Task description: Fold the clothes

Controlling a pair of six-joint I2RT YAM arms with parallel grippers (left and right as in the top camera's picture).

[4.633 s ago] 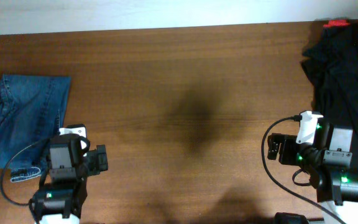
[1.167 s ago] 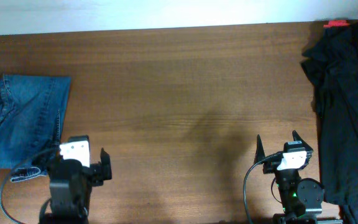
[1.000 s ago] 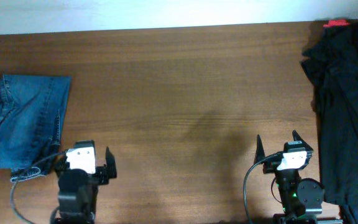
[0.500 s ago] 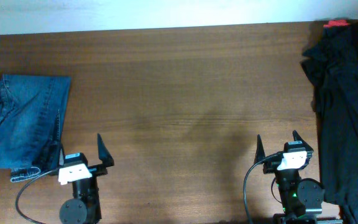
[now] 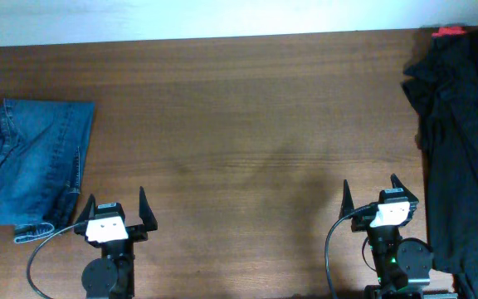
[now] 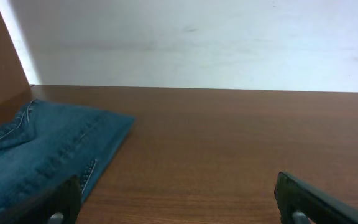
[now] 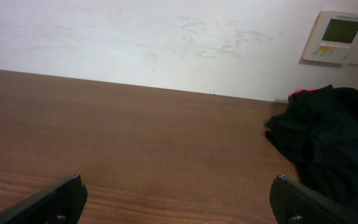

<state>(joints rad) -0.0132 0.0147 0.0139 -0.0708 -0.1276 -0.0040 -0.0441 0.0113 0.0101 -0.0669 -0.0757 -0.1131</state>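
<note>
The blue denim jeans (image 5: 27, 162) lie folded in a compact rectangle at the table's left edge. They also show at the left of the left wrist view (image 6: 42, 149). My left gripper (image 5: 116, 204) is open and empty near the front edge, to the right of the jeans and apart from them; its fingertips frame bare wood in the left wrist view (image 6: 179, 199). My right gripper (image 5: 370, 193) is open and empty near the front right; it also shows in the right wrist view (image 7: 176, 196).
A heap of black clothing (image 5: 459, 124) covers the table's right side, close to my right gripper, and shows in the right wrist view (image 7: 325, 143). A red object (image 5: 449, 31) sits at the back right. A white wall runs behind the table.
My left arm has drawn back from the jeans toward the front edge and now points forward with its fingers spread. The right arm and the jeans have not moved over the last second.
</note>
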